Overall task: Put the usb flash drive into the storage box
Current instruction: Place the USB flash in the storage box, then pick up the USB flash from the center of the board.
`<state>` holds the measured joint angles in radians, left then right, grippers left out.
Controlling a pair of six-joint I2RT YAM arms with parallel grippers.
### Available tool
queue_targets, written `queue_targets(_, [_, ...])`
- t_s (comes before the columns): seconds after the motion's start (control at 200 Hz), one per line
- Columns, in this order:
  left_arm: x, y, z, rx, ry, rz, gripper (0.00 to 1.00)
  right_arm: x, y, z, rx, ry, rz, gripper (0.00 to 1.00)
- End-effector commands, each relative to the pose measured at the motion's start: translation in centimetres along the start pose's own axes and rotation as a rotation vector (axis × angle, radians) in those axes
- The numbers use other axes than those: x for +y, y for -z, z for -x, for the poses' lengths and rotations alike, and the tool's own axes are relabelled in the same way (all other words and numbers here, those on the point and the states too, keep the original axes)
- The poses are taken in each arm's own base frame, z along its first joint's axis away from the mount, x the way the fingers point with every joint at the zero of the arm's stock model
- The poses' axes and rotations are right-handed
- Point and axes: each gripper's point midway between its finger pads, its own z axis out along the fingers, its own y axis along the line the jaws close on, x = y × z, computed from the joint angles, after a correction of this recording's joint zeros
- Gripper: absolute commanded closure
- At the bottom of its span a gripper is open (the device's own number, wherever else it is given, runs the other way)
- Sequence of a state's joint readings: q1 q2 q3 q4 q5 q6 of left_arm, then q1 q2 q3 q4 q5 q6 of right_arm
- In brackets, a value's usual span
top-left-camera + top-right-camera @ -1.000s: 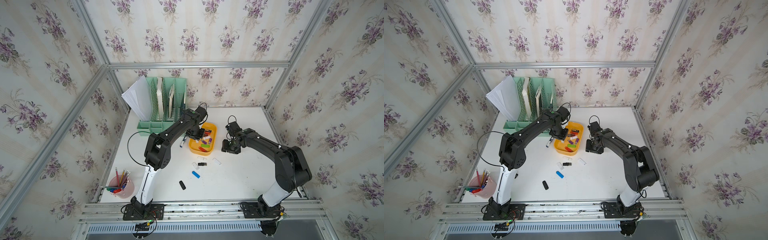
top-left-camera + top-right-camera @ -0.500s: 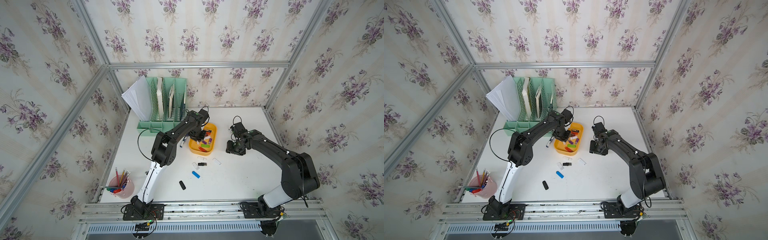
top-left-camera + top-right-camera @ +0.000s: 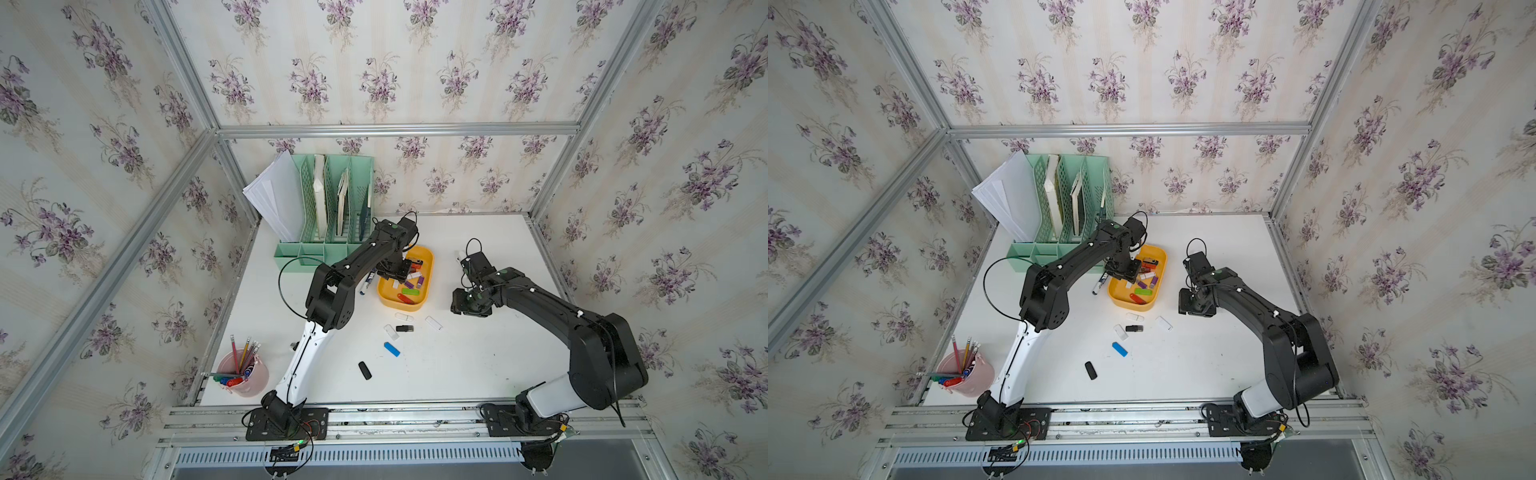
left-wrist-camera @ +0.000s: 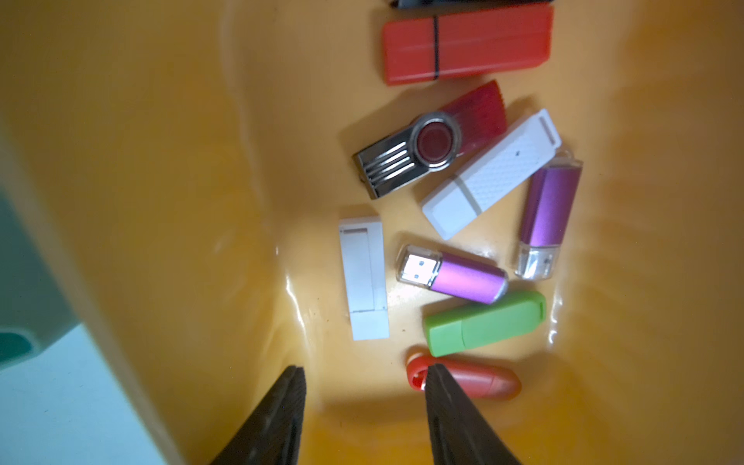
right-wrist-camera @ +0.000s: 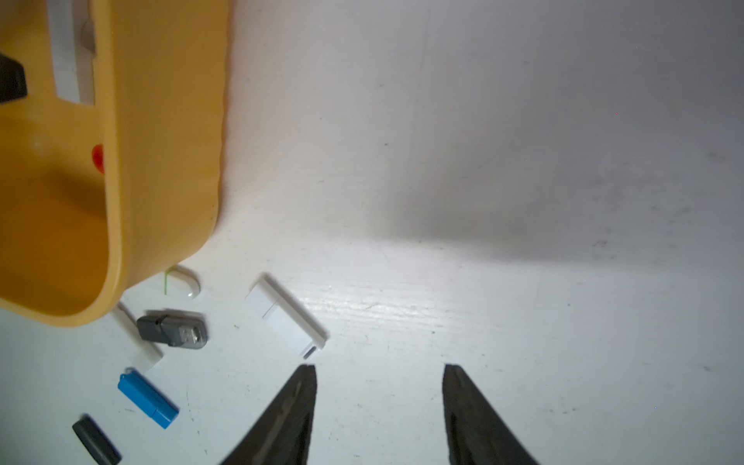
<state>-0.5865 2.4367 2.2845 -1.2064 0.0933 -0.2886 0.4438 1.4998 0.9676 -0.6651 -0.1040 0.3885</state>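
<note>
In a top view, your yellow-orange, round-cornered storage box (image 3: 401, 306) is sitting mid-table under the left gripper (image 3: 395, 273). In the left wrist view, that gripper's jaws are standing apart, empty, over a slim white flash drive (image 4: 364, 277) lying flat on the box floor. In the right wrist view, your right gripper (image 5: 378, 368) is gaping empty just beside a blocky white flash drive (image 5: 286, 318) lying on the table (image 5: 483, 161) outside the box.

storage box (image 3: 400, 306) crowded (one side), table (image 3: 478, 365) open
</note>
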Motion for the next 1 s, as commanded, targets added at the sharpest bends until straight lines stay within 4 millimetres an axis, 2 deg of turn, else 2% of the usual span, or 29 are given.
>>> queue_targets(0.0, [-0.2, 2.7, -0.3, -0.030, 0.002, -0.023, 0.38, 1.9, -0.4, -0.6, -0.013, 0.103, 0.037, 0.42])
queue_targets(0.06, [-0.1, 4.1, -1.0, -0.043, 0.009, -0.027, 0.35, 2.6, -0.9, -1.2, -0.006, 0.138, 0.041, 0.41])
queue_targets(0.08, [0.0, 4.5, -1.4, -0.045, 0.011, -0.027, 0.34, 3.7, -1.1, -1.9, 0.002, 0.179, 0.049, 0.41])
queue_targets(0.13, [0.3, 5.5, -2.4, -0.053, 0.021, -0.027, 0.32, 4.4, -1.5, -2.4, 0.009, 0.208, 0.050, 0.41])
queue_targets(0.275, [1.5, 6.0, -6.7, -0.035, 0.059, -0.023, 0.30, 5.5, -2.8, -3.2, 0.010, 0.267, 0.038, 0.40])
queue_targets(0.4, [2.6, 5.3, -10.4, -0.003, 0.092, -0.007, 0.28, 5.3, -3.8, -3.1, 0.008, 0.289, 0.000, 0.40])
queue_targets(0.52, [3.1, 4.6, -13.1, 0.027, 0.113, -0.008, 0.26, 5.0, -4.2, -2.6, -0.007, 0.299, -0.030, 0.40])
queue_targets(0.824, [3.6, 2.8, -18.0, 0.110, 0.161, -0.018, 0.23, 4.7, -5.3, -2.4, -0.009, 0.337, -0.053, 0.41])
queue_targets(0.994, [3.9, 2.4, -20.4, 0.149, 0.185, -0.006, 0.22, 4.9, -5.8, -2.7, 0.012, 0.345, -0.041, 0.47])
